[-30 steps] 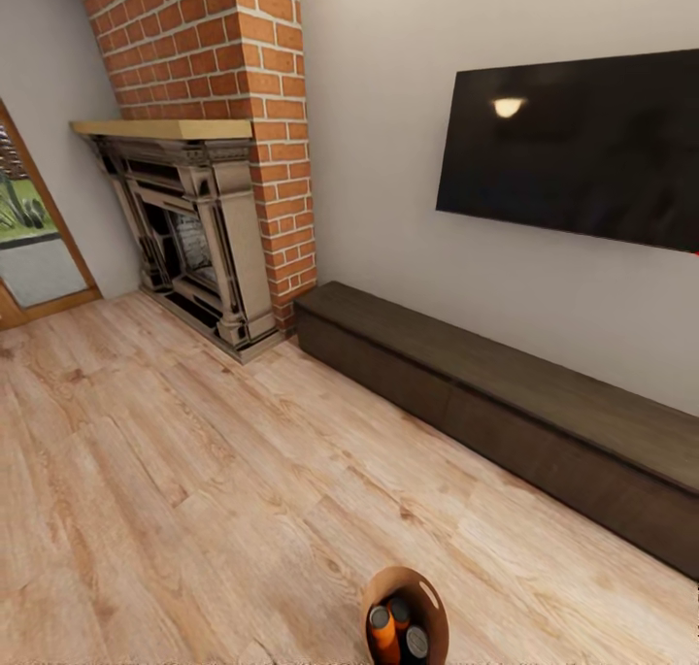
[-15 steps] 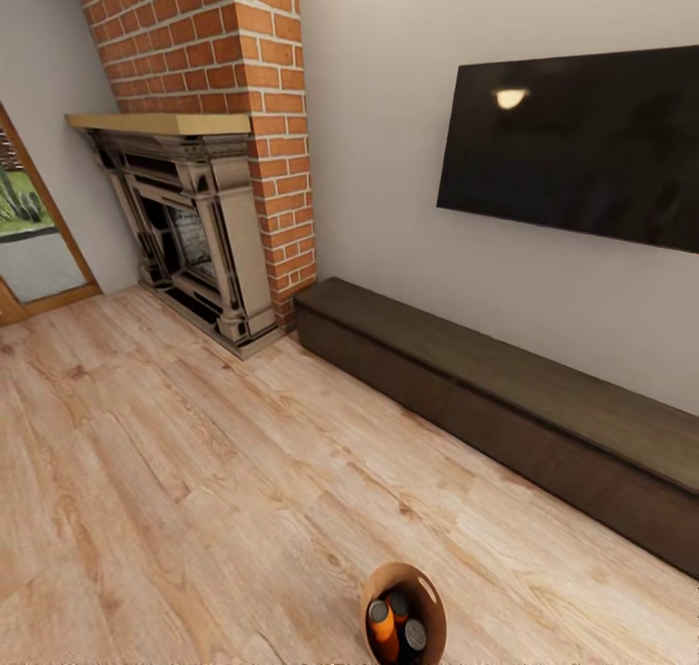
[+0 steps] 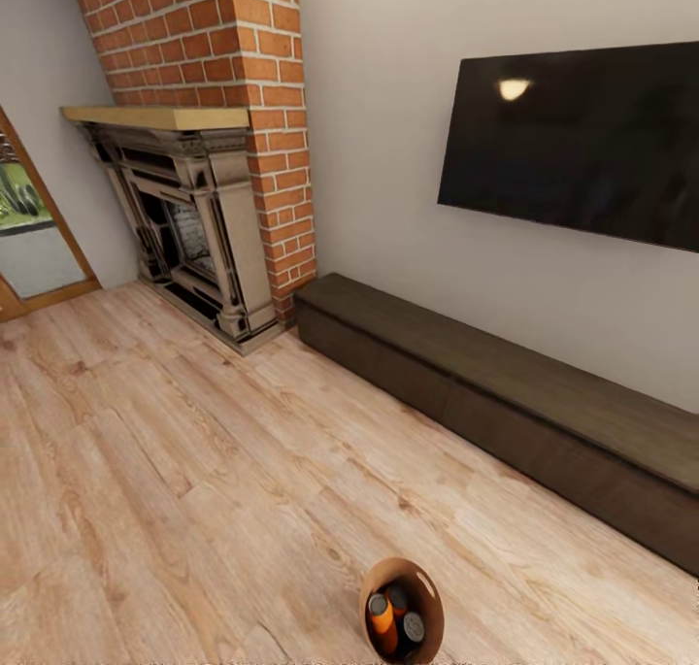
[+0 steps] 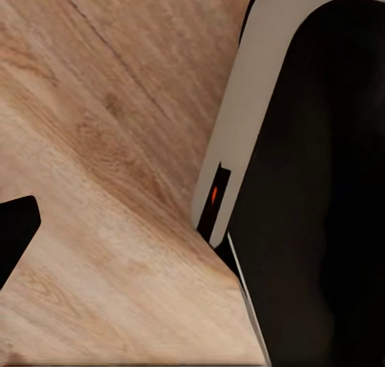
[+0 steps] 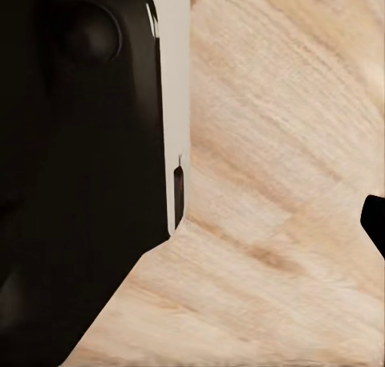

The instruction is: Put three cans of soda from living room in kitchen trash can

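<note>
We're seeing 3 soda cans (image 3: 393,615) sitting in the trash can (image 3: 423,587) on the floor (image 3: 194,471); can't tell either hand's state, no labels readable

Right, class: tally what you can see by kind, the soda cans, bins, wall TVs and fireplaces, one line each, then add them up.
Orange soda cans: 3, all inside the bin
Round brown bin: 1
Black wall TV: 1
Brick fireplace: 1
Total: 6
</note>
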Motion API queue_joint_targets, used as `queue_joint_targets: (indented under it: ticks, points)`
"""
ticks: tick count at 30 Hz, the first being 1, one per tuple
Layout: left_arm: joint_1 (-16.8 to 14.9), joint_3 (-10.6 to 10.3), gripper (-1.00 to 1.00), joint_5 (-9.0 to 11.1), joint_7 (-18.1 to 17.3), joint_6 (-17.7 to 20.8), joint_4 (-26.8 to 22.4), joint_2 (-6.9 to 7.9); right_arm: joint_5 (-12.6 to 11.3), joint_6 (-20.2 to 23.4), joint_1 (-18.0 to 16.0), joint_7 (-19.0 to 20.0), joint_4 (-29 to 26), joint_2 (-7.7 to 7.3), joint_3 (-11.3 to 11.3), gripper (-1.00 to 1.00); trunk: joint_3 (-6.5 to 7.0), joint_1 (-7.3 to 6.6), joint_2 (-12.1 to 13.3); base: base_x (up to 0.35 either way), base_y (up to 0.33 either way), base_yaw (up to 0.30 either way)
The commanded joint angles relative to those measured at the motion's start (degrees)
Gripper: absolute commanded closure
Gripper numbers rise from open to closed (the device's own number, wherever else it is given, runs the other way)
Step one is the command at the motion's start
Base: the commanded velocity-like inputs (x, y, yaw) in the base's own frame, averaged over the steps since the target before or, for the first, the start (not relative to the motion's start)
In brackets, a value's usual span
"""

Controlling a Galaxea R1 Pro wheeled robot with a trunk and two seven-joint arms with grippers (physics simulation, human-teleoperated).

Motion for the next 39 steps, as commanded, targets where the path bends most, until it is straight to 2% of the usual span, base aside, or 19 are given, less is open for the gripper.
queue_joint_targets:
  ticks: [1, 12, 17, 20, 24, 39]
  points:
    - [0.0, 0.0, -1.00, 0.0, 0.0, 0.0, 0.0, 0.03, 0.0, -0.2, 0.2, 0.0, 0.0, 0.00, 0.0, -1.00, 0.09, -0.23, 0.4, 0.000, 0.000, 0.000]
    - [1.1, -0.1, -1.00, -0.1, 0.0, -0.1, 0.1, -0.23, -0.2, -4.3, 4.6, -0.1, 0.0, -0.33, -0.2, -1.00, 1.07, -2.64, 4.8, 0.000, 0.000, 0.000]
    - [1.2, -1.2, -1.00, 0.1, 0.0, -0.7, 0.0, -0.58, -4.2, -6.2, 5.8, 0.0, 0.0, -1.06, -0.7, -1.00, 1.63, -3.74, 6.8, 0.000, 0.000, 0.000]
    - [1.2, -1.7, -1.00, 0.3, 0.5, -3.3, -0.2, -0.73, -5.2, -7.8, 6.6, 0.2, 0.0, -1.87, -0.8, -1.00, 1.58, -3.74, 6.8, 0.000, 0.000, 0.000]
    - [1.2, -1.9, -1.00, 0.4, 1.8, -5.3, -0.3, -0.79, -5.3, -8.8, 6.9, -0.1, -0.2, -2.05, -0.7, -1.00, 1.56, -3.74, 6.8, 0.000, 0.000, 0.000]
    - [0.6, -1.7, -1.00, 0.8, 2.2, -6.0, -0.7, -0.99, -5.6, -8.4, 7.0, -0.9, -0.8, -1.50, -0.6, -1.00, 1.56, -3.74, 6.8, 0.000, 0.000, 0.000]
